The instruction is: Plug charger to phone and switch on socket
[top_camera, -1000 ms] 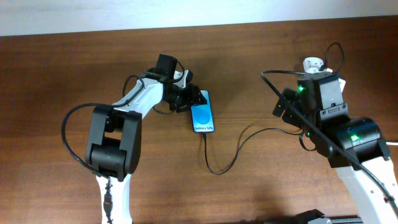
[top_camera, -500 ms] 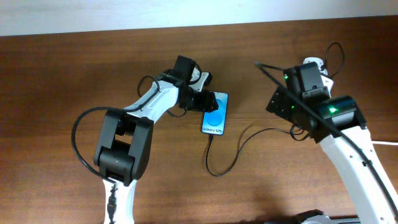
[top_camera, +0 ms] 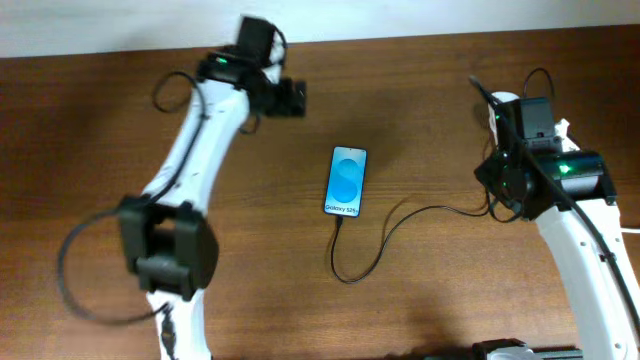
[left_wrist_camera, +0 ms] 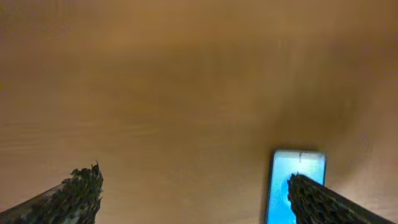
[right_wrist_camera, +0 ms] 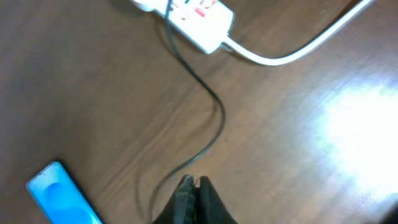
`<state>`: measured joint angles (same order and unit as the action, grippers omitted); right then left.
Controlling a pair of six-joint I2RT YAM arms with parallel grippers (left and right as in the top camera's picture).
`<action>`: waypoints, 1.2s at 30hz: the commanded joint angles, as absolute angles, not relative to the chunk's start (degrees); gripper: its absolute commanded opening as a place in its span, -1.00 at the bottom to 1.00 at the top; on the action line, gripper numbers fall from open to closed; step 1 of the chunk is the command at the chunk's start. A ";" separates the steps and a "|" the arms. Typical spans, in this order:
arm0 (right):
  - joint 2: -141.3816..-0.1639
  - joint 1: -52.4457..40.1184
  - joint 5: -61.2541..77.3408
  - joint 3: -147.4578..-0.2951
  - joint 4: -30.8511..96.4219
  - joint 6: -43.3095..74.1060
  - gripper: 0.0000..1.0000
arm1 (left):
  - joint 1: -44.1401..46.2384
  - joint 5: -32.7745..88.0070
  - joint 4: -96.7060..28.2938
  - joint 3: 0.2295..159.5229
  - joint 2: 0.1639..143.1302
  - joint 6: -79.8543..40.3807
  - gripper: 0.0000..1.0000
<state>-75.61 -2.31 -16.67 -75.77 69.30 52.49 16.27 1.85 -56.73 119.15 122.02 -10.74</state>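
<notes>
**Bench state: phone on table, both arms off it**

Slim black-edged phone (top_camera: 346, 180) with a bright blue screen lies flat, screen up, near the middle of the brown wooden table (top_camera: 450, 300). Its long axis runs roughly front to back.

Thin black charger cable (right_wrist_camera: 221, 115): in the overhead view 1 end meets the phone's near short edge. The cable then loops toward the front of the table and runs off to the right arm's side. The connector is too small to tell how it is seated. In the right wrist view the other end runs up to the small white oblong socket (right_wrist_camera: 193, 15) with red marks. A thick white cord (right_wrist_camera: 273, 60) leaves that socket's end.

Left gripper (left_wrist_camera: 194, 186): raised toward the back of the table, a little left of centre, well apart from the phone. Jaws are wide, with the 2 fingertips (left_wrist_camera: 81, 190) at opposite sides of the left wrist view and nothing between them.

Right gripper (right_wrist_camera: 194, 185): above the table near the socket. Jaws are pressed together, and the cable curves past just beside the tips. Switch position cannot be read
</notes>
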 commanded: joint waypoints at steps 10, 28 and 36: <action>-77.87 19.77 -5.17 -76.09 66.19 42.15 -0.92 | 11.00 -26.15 -56.45 121.93 88.07 -3.95 0.99; -83.79 26.22 2.61 -76.09 70.54 26.33 -0.92 | 1.34 -21.87 -16.23 69.17 17.15 4.82 1.00; -83.79 26.22 2.55 -76.09 71.24 26.33 -0.92 | -3.62 -12.64 -13.76 65.71 12.10 4.80 0.99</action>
<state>-83.68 26.13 2.31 -75.81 71.13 26.72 -2.55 -17.63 -13.91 66.22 13.63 3.92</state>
